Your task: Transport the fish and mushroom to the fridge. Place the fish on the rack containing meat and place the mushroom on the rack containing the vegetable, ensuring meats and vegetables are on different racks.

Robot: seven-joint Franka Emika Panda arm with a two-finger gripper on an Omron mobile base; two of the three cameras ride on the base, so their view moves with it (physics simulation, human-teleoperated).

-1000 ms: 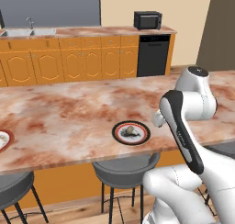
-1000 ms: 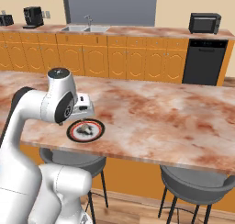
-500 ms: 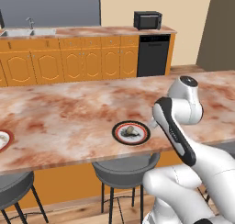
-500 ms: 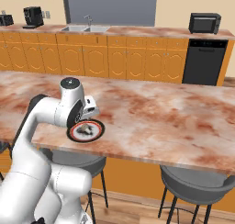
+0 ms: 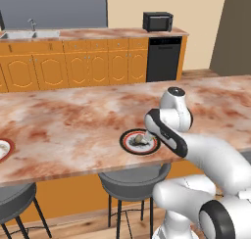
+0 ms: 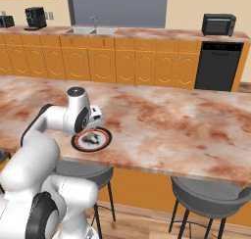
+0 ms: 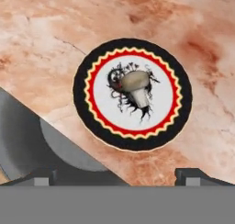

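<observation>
A beige-brown mushroom (image 7: 136,86) lies on its side in the middle of a round plate (image 7: 92,115) with a black rim and a red and yellow zigzag ring. The plate (image 5: 128,146) sits near the front edge of the marbled island counter (image 5: 73,120). My gripper (image 7: 120,177) hangs over the plate's near side, open, fingertips wide apart with nothing between them. From the right base view the gripper (image 6: 94,121) is just above the plate (image 6: 98,146) and the mushroom (image 6: 91,137). The fish and the fridge are out of view.
A second plate (image 5: 3,149) sits at the counter's far left edge. Grey bar stools (image 5: 135,177) (image 6: 211,199) stand under the counter's front edge. Behind are orange cabinets (image 5: 73,66), a sink (image 6: 93,31), a black microwave (image 5: 157,21) and a dishwasher (image 5: 163,59).
The arm has bent forward and down, bringing the hand from beside the plate to right above it. The jaws stayed open. The plate and mushroom have not moved.
</observation>
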